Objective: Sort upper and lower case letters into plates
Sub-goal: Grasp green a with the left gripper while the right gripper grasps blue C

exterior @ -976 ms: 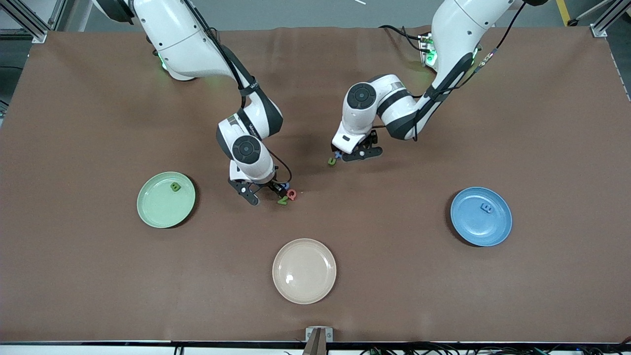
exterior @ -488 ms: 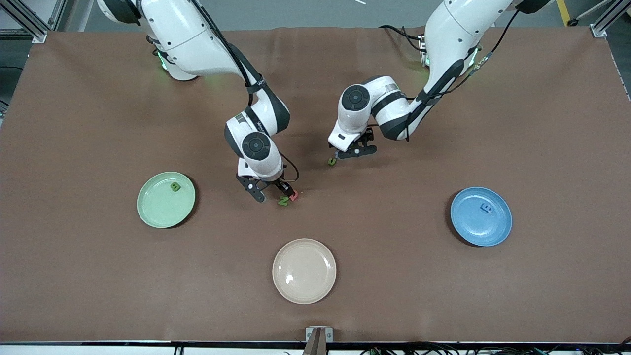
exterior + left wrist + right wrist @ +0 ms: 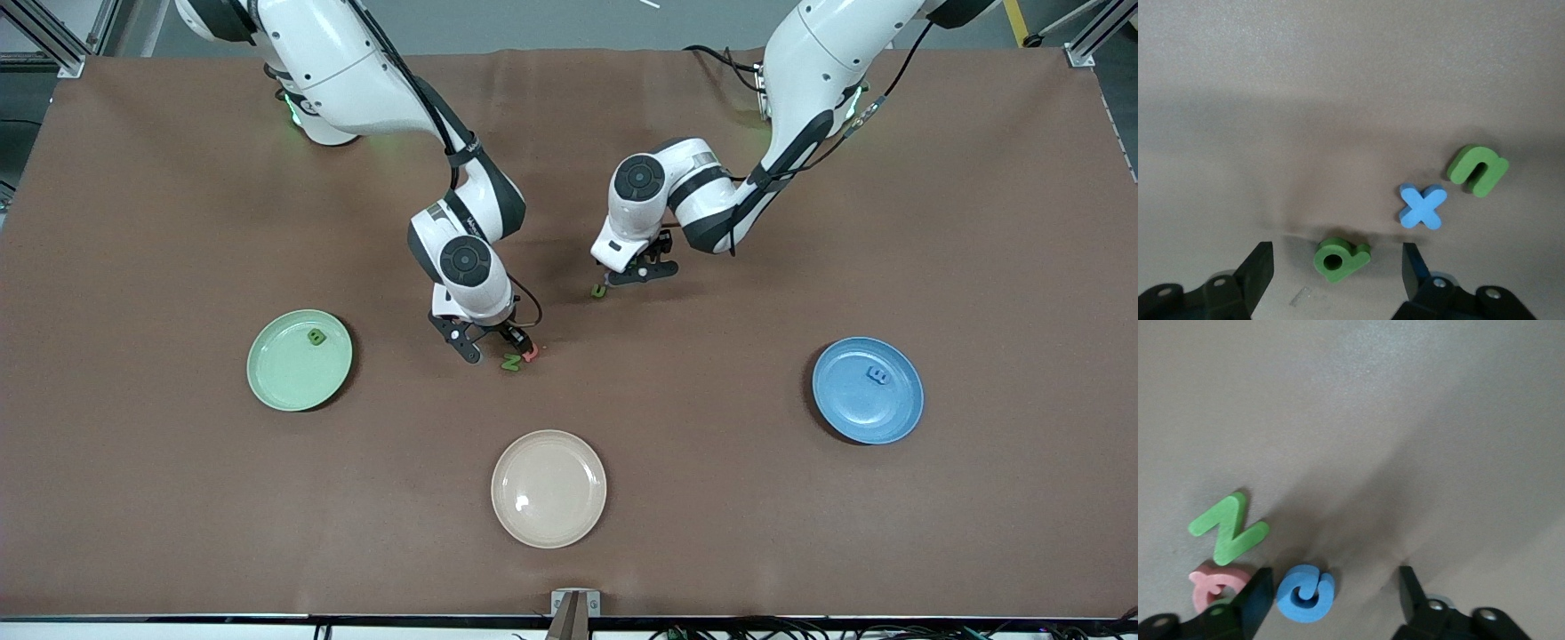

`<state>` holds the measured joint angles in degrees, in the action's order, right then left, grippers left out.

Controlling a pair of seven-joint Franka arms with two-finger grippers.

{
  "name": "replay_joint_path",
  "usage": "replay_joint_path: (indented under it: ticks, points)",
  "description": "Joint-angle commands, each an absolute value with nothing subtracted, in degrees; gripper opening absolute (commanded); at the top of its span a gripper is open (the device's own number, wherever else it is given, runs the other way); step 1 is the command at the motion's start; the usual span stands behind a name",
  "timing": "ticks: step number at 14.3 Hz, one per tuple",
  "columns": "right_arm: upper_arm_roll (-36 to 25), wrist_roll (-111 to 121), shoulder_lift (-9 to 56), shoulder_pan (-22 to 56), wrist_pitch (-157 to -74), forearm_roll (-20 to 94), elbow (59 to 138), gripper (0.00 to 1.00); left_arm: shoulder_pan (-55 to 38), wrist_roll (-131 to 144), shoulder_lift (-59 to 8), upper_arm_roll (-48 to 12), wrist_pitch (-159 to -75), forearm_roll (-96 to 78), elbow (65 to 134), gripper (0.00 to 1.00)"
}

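My left gripper (image 3: pixel 1337 268) (image 3: pixel 629 274) is low over the mat, open, with the small green p (image 3: pixel 1341 257) lying between its fingers and a gap on each side. The blue x (image 3: pixel 1423 207) and green u (image 3: pixel 1478 170) (image 3: pixel 600 290) lie beside it. My right gripper (image 3: pixel 1335 597) (image 3: pixel 492 348) is open around the blue G (image 3: pixel 1306 592), which lies close to one finger. The green N (image 3: pixel 1228 527) (image 3: pixel 510 362) and red Q (image 3: pixel 1215 585) (image 3: pixel 531 353) sit beside it. The mint green plate (image 3: pixel 289 378) holds a green B (image 3: pixel 315 337). The blue plate (image 3: pixel 858 411) holds a blue letter (image 3: pixel 877 375).
A cream-beige plate (image 3: pixel 548 488) lies nearer to the front camera than both letter groups, midway along the table. The mint plate is toward the right arm's end, the blue plate toward the left arm's end. Brown mat covers the whole table.
The right gripper has shifted toward the left arm's end and settled over the G. The left gripper has drawn back slightly and come down over the p.
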<state>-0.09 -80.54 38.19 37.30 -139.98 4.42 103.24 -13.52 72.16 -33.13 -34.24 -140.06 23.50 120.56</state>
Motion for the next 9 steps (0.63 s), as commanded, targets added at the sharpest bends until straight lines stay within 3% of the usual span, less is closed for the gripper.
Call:
replay_joint_path:
  ticks: [1,7,9]
  points:
    - [-0.53,-82.61,39.11,38.06,-139.83,4.39,102.66,0.76,-13.62,73.56,-33.31,-34.19,-140.01,24.96,120.67,0.83]
    - [-0.53,-84.90,39.37,39.11,-139.92,4.22,102.66,0.59,-13.62,73.56,-34.45,-34.19,-140.10,25.14,120.50,0.74]
    - [-0.53,-84.90,39.37,39.02,-140.01,4.22,102.57,0.43,-13.62,73.56,-34.37,-34.19,-140.10,25.14,120.50,0.68]
